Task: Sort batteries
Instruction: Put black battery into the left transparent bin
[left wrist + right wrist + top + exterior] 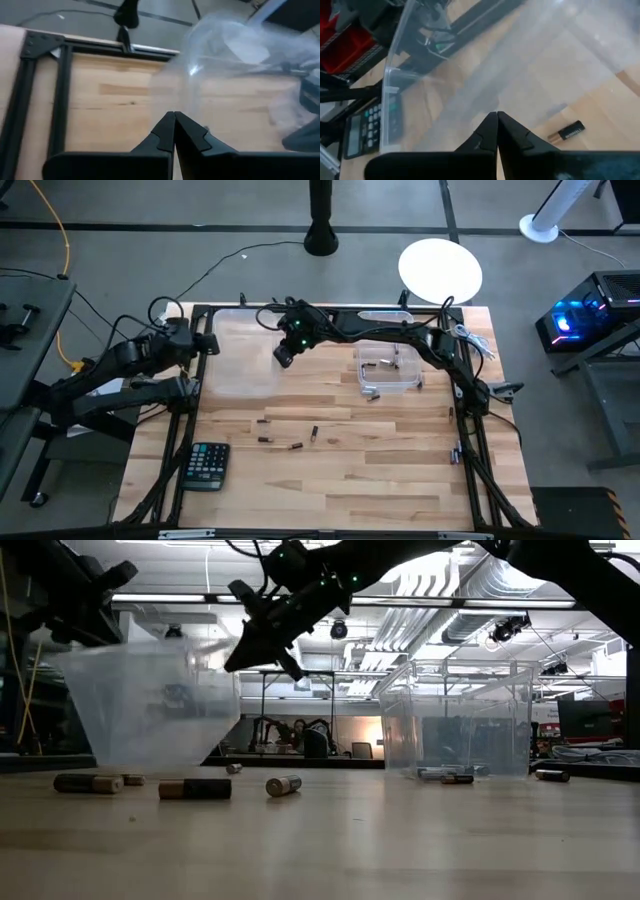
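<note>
Nearest the low cam we see loose batteries (194,789) lying on the wood table (350,480): a dark one, a silvery one (283,785) just beside it, more off to the side. From above, approx four cells (295,446) lie scattered near table centre, between the calculator (207,465) and the right clear bin (388,370), w/ a couple more at and inside that bin. One dark cell (568,131) shows past the right wrist.

Landmark: the left clear bin (240,355). The right gripper (284,356) hangs over its near edge, above the table, fingers shut on the rim, helping hold the bin up. The left gripper (174,131) sits at the bin's far-left side, fingers also closed on the rim; it is moving.

Risks as we judge them: the right gripper is close to the bin wall, so coming down could clip or shove the light bin. Cells are round; a nudge rolls them off. Brown and grey types lie mixed, so a wrong-bin drop is easy.
</note>
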You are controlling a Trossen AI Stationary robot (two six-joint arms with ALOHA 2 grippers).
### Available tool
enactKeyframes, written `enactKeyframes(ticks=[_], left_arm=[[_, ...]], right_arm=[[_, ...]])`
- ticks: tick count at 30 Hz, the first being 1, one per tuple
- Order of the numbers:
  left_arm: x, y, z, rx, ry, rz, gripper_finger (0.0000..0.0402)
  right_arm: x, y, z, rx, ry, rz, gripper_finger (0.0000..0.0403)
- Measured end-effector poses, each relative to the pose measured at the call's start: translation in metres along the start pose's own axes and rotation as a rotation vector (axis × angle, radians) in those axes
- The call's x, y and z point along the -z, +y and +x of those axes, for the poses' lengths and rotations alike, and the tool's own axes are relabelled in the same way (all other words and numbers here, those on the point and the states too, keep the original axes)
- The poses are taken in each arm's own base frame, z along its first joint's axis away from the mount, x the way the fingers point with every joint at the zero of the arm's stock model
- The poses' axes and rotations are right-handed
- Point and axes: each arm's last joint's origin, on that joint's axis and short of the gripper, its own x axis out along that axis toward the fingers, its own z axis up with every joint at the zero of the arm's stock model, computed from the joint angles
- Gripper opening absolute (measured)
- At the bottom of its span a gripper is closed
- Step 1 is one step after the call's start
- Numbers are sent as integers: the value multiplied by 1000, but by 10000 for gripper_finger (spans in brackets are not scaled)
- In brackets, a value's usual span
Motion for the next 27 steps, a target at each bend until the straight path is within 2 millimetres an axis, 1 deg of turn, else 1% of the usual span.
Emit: enactKeyframes(ticks=[4, 7, 13, 18, 20, 22, 27], left_arm=[[5, 1, 7, -53, -10, 23, 0], [8, 1, 12, -76, -1, 39, 0], [6, -1, 13, -88, -49, 28, 0], [2, -5, 13, -59, -88, 54, 0], [1, -7, 13, -46, -98, 44, 0], [0, -8, 13, -31, -103, 34, 0], [-1, -10, 13, -8, -106, 21, 0]], right_arm=[[7, -13, 14, 19, 34, 74, 0], [13, -23, 24, 27, 64, 91, 0], [9, -38, 21, 43, 73, 86, 0], [10, -61, 16, 108, 129, 164, 0], [12, -70, 20, 124, 140, 190, 0], [18, -75, 29, 138, 148, 216, 0], [34, -74, 59, 124, 126, 264, 0]])
